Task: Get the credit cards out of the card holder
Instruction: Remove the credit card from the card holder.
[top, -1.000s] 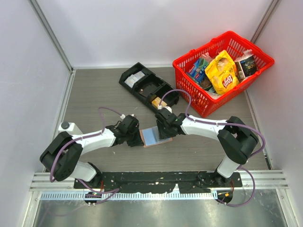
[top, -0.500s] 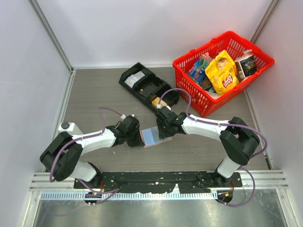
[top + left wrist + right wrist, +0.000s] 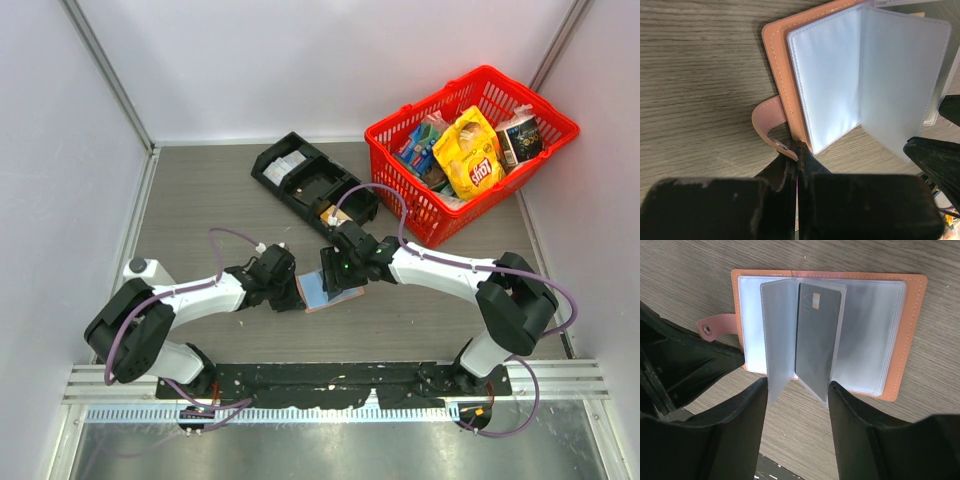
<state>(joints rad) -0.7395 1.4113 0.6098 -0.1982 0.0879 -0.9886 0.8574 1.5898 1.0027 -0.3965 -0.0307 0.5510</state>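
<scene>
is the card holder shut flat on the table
No, the card holder lies open, its clear sleeves standing up with a grey card in one.

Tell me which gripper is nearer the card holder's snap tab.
Left. The left gripper pinches the edge of the card holder right beside its tab; the right gripper hangs open over the plastic sleeves, farther off.

You had one card holder (image 3: 330, 290), one grey card (image 3: 815, 340) showing in its clear sleeves, one black tray (image 3: 310, 185), one red basket (image 3: 500, 185), and two grippers: left gripper (image 3: 797, 150), right gripper (image 3: 797, 385).
</scene>
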